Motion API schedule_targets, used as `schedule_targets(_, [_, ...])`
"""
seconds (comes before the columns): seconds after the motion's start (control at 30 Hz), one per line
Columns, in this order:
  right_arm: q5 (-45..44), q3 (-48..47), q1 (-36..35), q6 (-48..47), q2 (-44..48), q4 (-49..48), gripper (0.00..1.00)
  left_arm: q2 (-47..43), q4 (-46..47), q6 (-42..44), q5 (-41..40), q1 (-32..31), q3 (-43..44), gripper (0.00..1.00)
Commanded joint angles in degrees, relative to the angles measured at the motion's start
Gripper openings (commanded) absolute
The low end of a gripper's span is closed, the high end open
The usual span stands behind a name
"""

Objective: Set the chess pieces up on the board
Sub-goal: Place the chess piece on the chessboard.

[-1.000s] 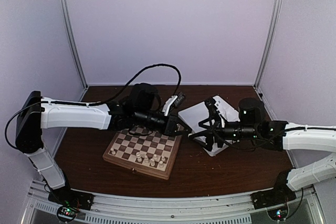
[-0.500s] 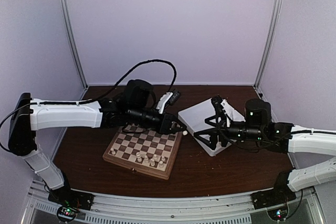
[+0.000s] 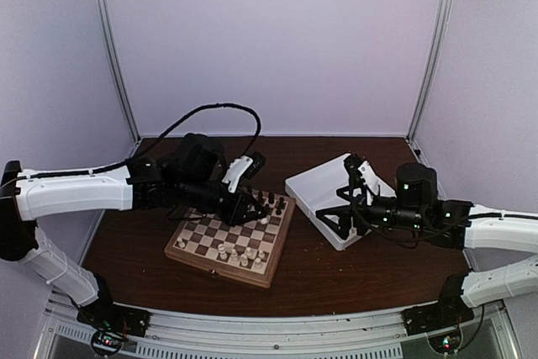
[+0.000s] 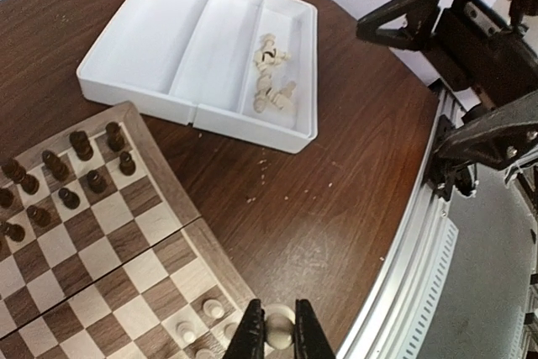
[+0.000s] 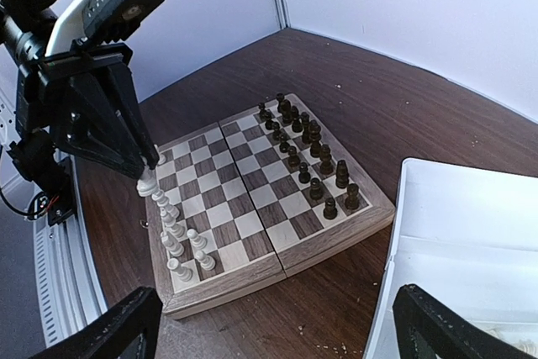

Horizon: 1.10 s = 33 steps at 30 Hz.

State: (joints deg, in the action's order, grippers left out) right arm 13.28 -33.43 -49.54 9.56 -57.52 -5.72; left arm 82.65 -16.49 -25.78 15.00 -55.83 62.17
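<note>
My left gripper [image 4: 277, 335] is shut on a cream chess piece [image 4: 278, 330], seen from the right wrist as a pale figure [image 5: 147, 181] hanging just over the board's edge. The wooden checkered board [image 3: 217, 265] carries several cream pieces [image 3: 239, 251] along its near side and dark pieces [image 3: 269, 201] along its far side. The left gripper [image 3: 259, 214] hovers over the board's right part. More cream pieces [image 4: 271, 81] lie in the white tray's right compartment. My right gripper [image 3: 340, 199] stands open and empty beside the tray.
The white tray [image 3: 313, 189] sits right of the board, its other two compartments bare [image 4: 176, 48]. Dark wooden tabletop [image 4: 336, 174] lies between board and tray. A metal rail [image 4: 420, 250] runs along the table's near edge. Purple walls close in the back and sides.
The left arm has drawn back from the tray to over the board, carrying the cream piece. The right arm has pulled back slightly to the right, jaws wide.
</note>
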Motion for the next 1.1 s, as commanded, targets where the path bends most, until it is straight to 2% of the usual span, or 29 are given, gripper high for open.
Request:
schedule_targets(0.0, [-1.66, 0.38, -0.08, 0.19, -0.07, -0.79, 1.0, -1.65, -3.95, 2.93, -5.92, -0.22, -2.4, 0.0])
schedule_targets(0.23, [-1.95, 0.17, -0.11, 0.46, 0.12, -0.57, 1.0, -1.05, -6.48, 5.34, -9.4, -0.19, -4.33, 0.0])
schedule_targets(0.5, [-1.91, 0.21, -0.08, 0.8, 0.04, -0.31, 1.0, 0.35, -4.86, 4.79, -13.31, -0.21, -7.38, 0.0])
schedule_targets(1.07, [-1.86, -0.19, -0.06, 0.81, -0.39, 0.09, 1.0, 7.41, -6.17, 3.81, -16.45, -0.11, -4.92, 0.0])
